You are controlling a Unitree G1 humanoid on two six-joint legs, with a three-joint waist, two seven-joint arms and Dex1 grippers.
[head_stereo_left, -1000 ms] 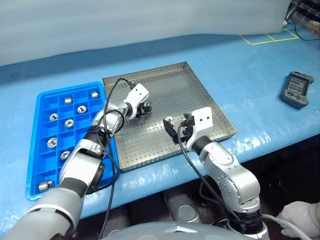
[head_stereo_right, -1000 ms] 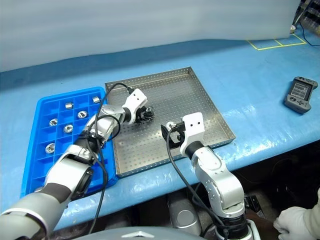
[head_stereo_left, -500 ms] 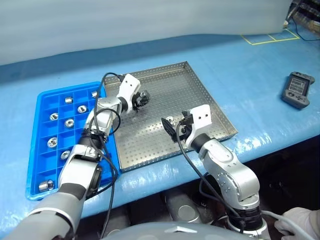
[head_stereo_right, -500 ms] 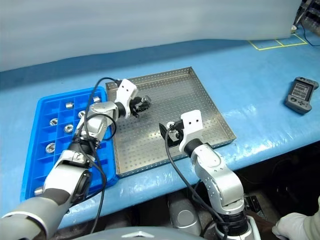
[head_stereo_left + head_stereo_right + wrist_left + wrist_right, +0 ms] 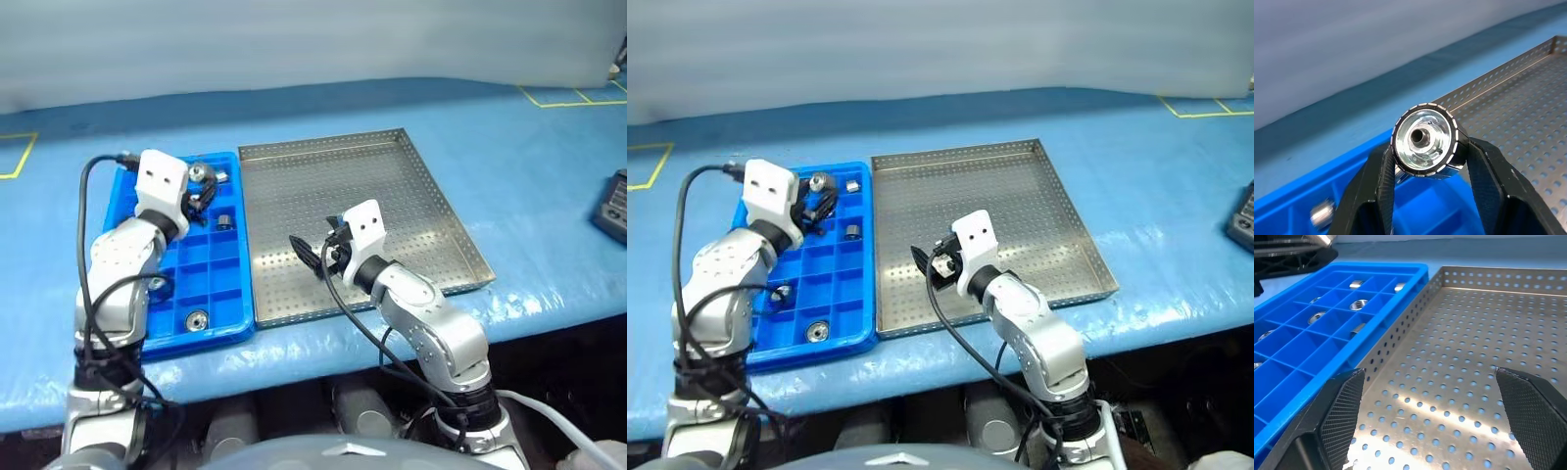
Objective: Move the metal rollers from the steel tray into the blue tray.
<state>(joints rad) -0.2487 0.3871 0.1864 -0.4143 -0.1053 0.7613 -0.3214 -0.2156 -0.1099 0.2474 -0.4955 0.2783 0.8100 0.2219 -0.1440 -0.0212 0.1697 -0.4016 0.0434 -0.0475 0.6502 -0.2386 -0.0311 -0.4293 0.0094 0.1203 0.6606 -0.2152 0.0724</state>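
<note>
Compared with a second ago, the left gripper (image 5: 1425,161) has left the steel tray (image 5: 392,176) and now hangs over the far end of the blue tray (image 5: 235,323), with a roller (image 5: 1424,143) pinched between its two black fingers (image 5: 1376,191); the wrist view shows the roller's open face and dark bore toward the camera, clamped on both sides. In the head views the left gripper (image 5: 199,191) is above the far compartments, a column of cells in from the rim shared with the steel tray. The whole picture has also shifted, so part of that change is camera motion, but the gripper's place relative to the trays has plainly changed: it was over the perforated floor, now it is over the blue grid. The right gripper (image 5: 323,257) sits low over the near-left part of the steel tray, jaws spread wide and empty; its wrist view shows bare perforated floor between the pads. A second ago one roller lay just by this gripper; I cannot make it out now, as the gripper covers that spot. Several rollers (image 5: 197,319) already sit in blue compartments. Judgement: the carry is essentially done, and the remaining step is to lower over a free cell and release.
</note>
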